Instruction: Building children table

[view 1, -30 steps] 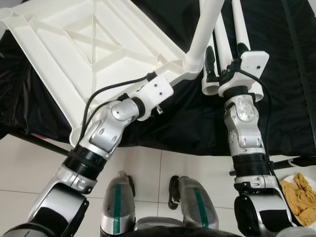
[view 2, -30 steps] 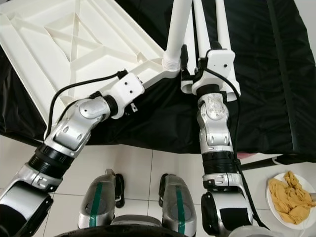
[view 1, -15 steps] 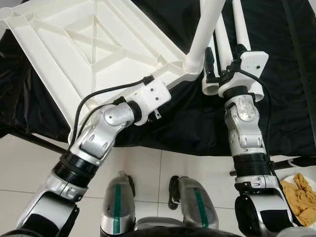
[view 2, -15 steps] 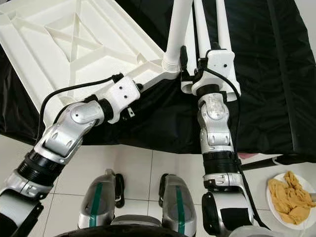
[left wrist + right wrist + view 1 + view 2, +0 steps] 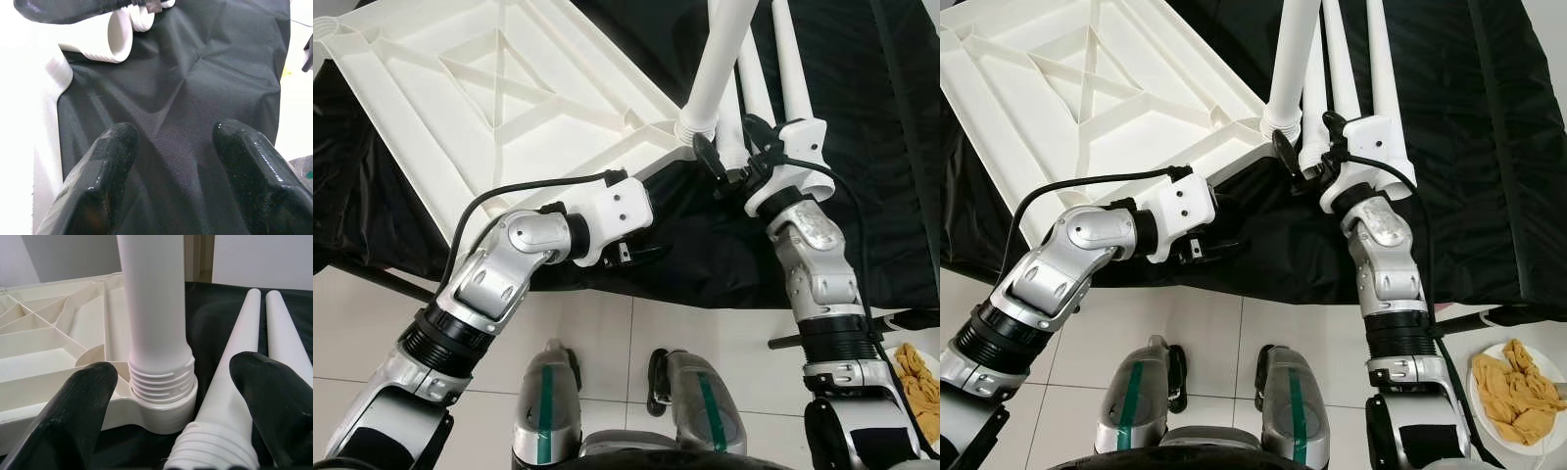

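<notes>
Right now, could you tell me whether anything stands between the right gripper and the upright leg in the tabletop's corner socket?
Nothing visible does. The right gripper is open with the upright leg straight ahead between its fingers; the loose legs lie beside it.

The tabletop [image 5: 489, 108] is white moulded plastic, smooth with a slight sheen, ribbed on its upturned underside. The standing leg [image 5: 155, 323] is smooth white plastic with a ridged thread at its base; the three loose legs [image 5: 259, 347] match it. The cover [image 5: 195, 98] beneath is black woven cloth, finely textured, creased, faintly shiny. The fingers [image 5: 98, 186] of the left gripper [image 5: 171, 181] are glossy black plastic; the fingers [image 5: 78, 416] of the right gripper [image 5: 171, 426] look matt black. The arms [image 5: 499, 274] are brushed silver metal. The floor [image 5: 636, 333] is glossy white tile.
</notes>
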Motion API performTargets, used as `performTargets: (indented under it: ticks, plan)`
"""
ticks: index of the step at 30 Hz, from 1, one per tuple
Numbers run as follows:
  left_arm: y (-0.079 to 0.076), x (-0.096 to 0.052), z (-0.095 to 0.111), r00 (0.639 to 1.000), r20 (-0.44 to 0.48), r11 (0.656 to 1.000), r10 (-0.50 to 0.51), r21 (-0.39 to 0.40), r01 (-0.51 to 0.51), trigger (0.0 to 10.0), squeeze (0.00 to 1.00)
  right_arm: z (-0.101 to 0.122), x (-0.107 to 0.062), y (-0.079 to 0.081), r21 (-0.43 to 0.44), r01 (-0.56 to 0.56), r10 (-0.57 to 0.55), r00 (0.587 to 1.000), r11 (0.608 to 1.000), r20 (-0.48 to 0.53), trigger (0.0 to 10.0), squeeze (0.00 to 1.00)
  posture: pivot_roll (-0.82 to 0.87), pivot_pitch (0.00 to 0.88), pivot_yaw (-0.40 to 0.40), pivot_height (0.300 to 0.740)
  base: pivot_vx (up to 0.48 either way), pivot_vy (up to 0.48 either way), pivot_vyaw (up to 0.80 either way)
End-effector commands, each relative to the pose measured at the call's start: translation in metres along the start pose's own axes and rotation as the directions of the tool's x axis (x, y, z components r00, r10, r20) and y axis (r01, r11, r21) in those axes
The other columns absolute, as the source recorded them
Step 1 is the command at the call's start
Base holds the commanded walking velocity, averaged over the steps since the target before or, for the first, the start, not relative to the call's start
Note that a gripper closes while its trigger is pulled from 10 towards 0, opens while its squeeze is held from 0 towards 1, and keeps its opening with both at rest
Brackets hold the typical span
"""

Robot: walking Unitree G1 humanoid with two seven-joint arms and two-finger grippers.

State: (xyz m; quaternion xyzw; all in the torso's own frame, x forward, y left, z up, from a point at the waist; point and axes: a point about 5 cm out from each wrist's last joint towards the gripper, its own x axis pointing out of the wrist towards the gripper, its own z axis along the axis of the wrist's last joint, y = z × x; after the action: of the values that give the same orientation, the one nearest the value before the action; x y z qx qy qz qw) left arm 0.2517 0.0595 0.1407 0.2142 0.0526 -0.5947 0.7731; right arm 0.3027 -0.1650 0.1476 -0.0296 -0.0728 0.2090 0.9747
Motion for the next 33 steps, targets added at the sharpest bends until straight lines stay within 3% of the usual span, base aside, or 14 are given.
performTargets:
  ticks: [1, 3, 7, 11, 15, 22, 25, 27, 33]
  plan:
    - [-0.001, 0.0, -0.001, 1.0, -0.007, 1.0, 0.006, 0.003, -0.006, 10.0, 0.0, 0.0, 0.0, -0.005, 0.004, 0.005, -0.005, 1.0, 1.0, -0.007, 10.0, 0.0, 0.06, 0.06, 0.019, 0.74, 0.0, 0.0, 0.0]
    - [0.008, -0.002, 0.003, 0.999, 0.0, 0.999, 0.049, 0.005, -0.049, 10.0, 0.0, 0.003, 0.0, -0.008, 0.011, 0.002, -0.002, 1.0, 1.0, -0.004, 10.0, 0.0, 0.06, 0.059, 0.021, 0.74, 0.0, 0.0, 0.0]
    - [0.037, -0.005, 0.011, 0.972, 0.015, 0.972, 0.233, -0.03, -0.233, 10.0, 0.0, 0.004, -0.002, -0.009, 0.022, -0.012, 0.012, 1.0, 1.0, -0.005, 10.0, 0.0, 0.05, 0.059, 0.025, 0.74, 0.0, 0.0, 0.0]
    - [0.049, -0.008, 0.015, 0.952, 0.031, 0.952, 0.303, -0.046, -0.302, 10.0, 0.0, 0.004, -0.003, -0.008, 0.024, -0.02, 0.02, 1.0, 1.0, -0.007, 10.0, 0.0, 0.05, 0.059, 0.026, 0.74, 0.0, 0.0, 0.0]
    - [0.068, -0.008, 0.008, 0.899, -0.034, 0.896, 0.437, -0.075, -0.438, 10.0, 0.0, 0.005, -0.004, -0.006, 0.03, -0.034, 0.035, 0.999, 0.999, -0.008, 10.0, 0.0, 0.05, 0.058, 0.029, 0.74, 0.0, 0.0, 0.0]
    - [0.066, -0.001, -0.008, 0.865, -0.143, 0.872, 0.48, -0.033, -0.489, 10.0, 0.0, 0.007, -0.006, -0.006, 0.028, -0.04, 0.04, 0.999, 0.999, -0.004, 10.0, 0.0, 0.04, 0.058, 0.033, 0.74, 0.0, 0.0, 0.0]
    - [0.065, 0.003, -0.011, 0.842, -0.175, 0.858, 0.51, 0.028, -0.514, 10.0, 0.0, 0.008, -0.007, -0.007, 0.03, -0.04, 0.04, 0.999, 0.999, -0.002, 10.0, 0.0, 0.03, 0.057, 0.034, 0.74, 0.0, 0.0, 0.0]
    - [0.062, 0.006, -0.013, 0.852, -0.177, 0.87, 0.492, 0.065, -0.489, 10.0, 0.0, 0.009, -0.008, -0.007, 0.03, -0.038, 0.038, 0.999, 0.999, -0.001, 10.0, 0.0, 0.03, 0.058, 0.034, 0.74, 0.0, 0.0, 0.0]
    - [0.051, 0.01, -0.015, 0.903, -0.19, 0.922, 0.386, 0.075, -0.379, 10.0, 0.0, 0.01, -0.008, -0.008, 0.032, -0.034, 0.034, 0.999, 0.999, -0.003, 10.0, 0.0, 0.03, 0.061, 0.033, 0.74, 0.0, 0.0, 0.0]
